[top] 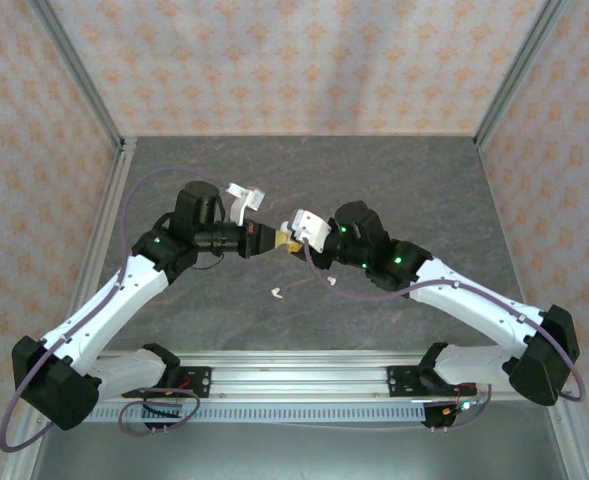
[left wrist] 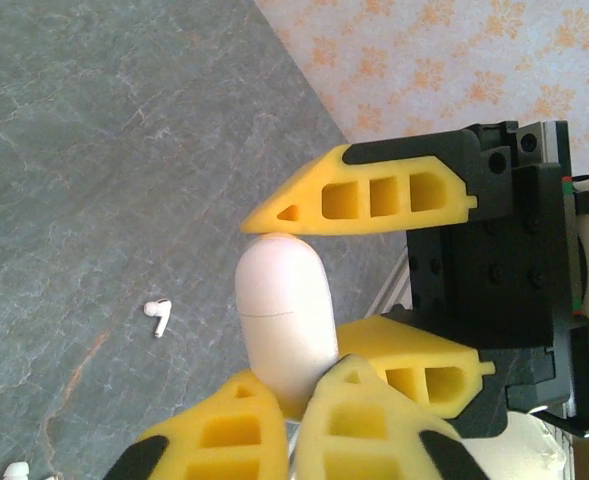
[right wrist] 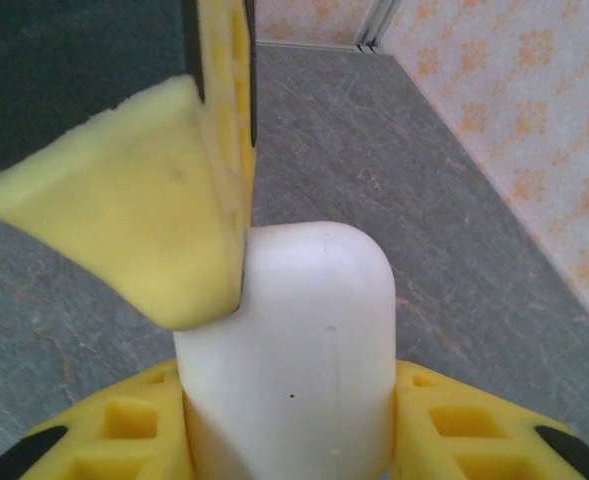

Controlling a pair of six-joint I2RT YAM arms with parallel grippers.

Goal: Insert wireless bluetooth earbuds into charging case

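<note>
Now case point(left wrist: 284, 310) pinched btwn R fingers point(left wrist: 359, 195), shut L fingertips against it.

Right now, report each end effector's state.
Left end effector: closed on nothing, its tips against the white charging case.
Right end effector: closed on the same case, touching both its sides.

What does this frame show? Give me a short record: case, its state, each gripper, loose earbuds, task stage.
charging case: white, held off the table where both grippers meet
case state: closed, seam line visible
left gripper: shut, its tips against the case's lower end
right gripper: fingers appear pressed against both sides of the case
earbuds: a white earbud lies on the table; a second earbud at the left wrist view's bottom-left edge
stage: case not yet opened
</note>
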